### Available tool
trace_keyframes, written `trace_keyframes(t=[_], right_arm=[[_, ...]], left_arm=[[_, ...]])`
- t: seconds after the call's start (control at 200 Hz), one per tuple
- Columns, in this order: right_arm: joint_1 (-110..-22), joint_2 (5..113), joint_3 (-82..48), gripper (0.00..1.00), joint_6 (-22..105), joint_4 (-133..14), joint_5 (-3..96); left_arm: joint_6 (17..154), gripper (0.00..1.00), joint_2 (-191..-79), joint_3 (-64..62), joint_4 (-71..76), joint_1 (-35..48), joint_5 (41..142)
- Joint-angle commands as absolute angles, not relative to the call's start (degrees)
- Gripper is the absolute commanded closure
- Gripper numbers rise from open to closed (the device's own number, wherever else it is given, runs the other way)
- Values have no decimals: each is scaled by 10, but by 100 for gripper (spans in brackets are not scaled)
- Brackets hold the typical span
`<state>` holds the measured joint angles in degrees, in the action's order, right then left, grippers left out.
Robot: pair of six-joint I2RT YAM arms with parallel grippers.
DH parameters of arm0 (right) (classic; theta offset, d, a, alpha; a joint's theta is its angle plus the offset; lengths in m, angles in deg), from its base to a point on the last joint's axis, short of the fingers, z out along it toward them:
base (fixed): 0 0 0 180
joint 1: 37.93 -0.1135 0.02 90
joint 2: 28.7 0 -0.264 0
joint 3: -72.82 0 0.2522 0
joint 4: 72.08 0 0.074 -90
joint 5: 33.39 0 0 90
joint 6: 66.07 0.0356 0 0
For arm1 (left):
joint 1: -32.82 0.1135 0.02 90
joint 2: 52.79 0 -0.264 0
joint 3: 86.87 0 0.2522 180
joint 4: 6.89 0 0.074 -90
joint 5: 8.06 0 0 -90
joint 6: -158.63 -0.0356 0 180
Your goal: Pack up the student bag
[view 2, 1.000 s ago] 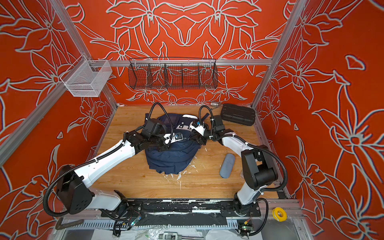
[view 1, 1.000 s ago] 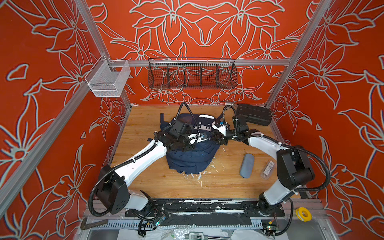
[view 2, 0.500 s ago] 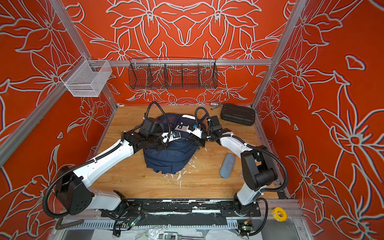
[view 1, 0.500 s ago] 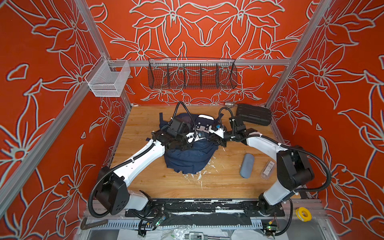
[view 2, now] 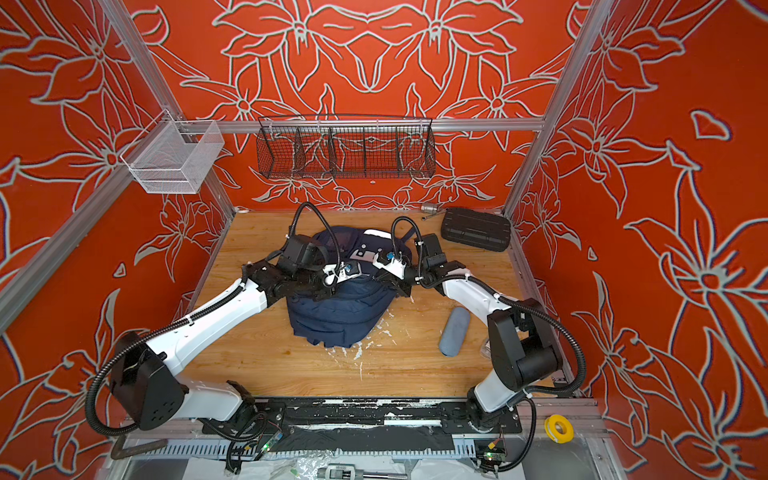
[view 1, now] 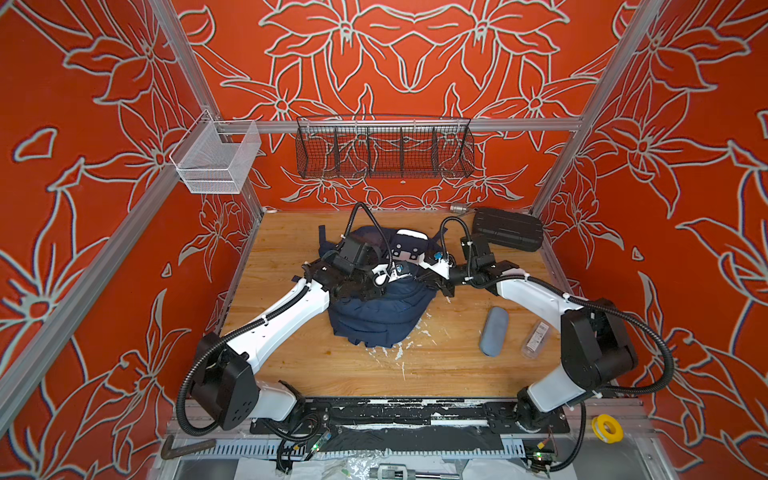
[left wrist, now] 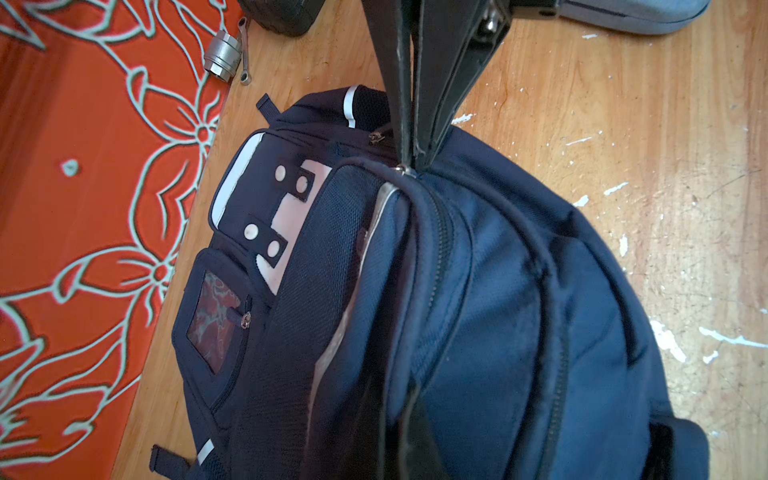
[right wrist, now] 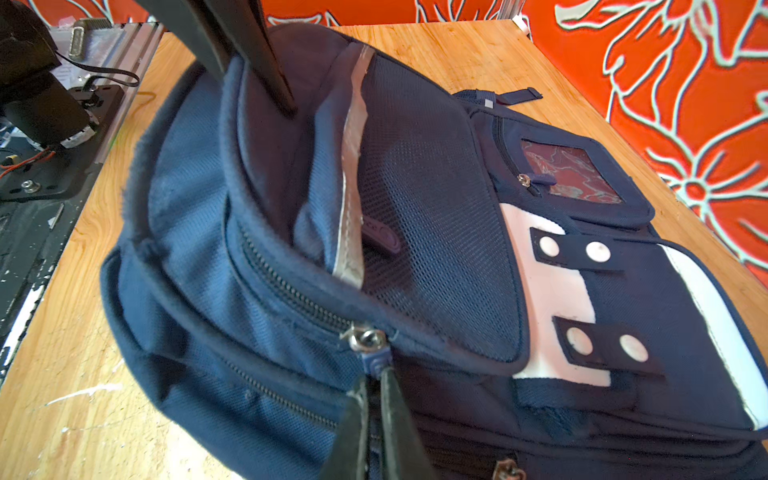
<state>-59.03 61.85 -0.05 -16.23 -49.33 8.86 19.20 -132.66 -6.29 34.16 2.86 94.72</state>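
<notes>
Arms (view 1: 286, 318) bent inward; left tool (right wrist: 286, 106) pinches student bag (view 1: 374, 320), right tool (right wrist: 374, 384) zip pull (right wrist: 372, 360).

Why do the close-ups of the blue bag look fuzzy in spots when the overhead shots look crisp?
Left wrist view: the bag is sharp mid-frame but smears into dark blur nearest the lens. Right wrist view: the right claw on the zip pull sits close to the lens and looks soft. Both top views: even light, crisp, faint colour fringes on the wall pattern.

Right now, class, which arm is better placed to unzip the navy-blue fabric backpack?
Right, likely: the right jaws are shut on the blue zip pull; the left jaws only pinch the backpack's fabric.
</notes>
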Motion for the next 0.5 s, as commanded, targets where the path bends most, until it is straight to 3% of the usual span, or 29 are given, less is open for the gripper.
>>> trace_keyframes(t=[0.0, 0.2, 0.495], right_arm=[[-596, 614, 5, 82, -185, -471, 95], [-596, 638, -17, 69, -200, -459, 93], [-601, 673, -43, 67, -191, -435, 22]], left_arm=[[194, 100, -1298, -43, 278, 32, 967], [191, 100, -1289, -48, 280, 34, 991], [226, 100, -1290, -48, 249, 52, 1009]])
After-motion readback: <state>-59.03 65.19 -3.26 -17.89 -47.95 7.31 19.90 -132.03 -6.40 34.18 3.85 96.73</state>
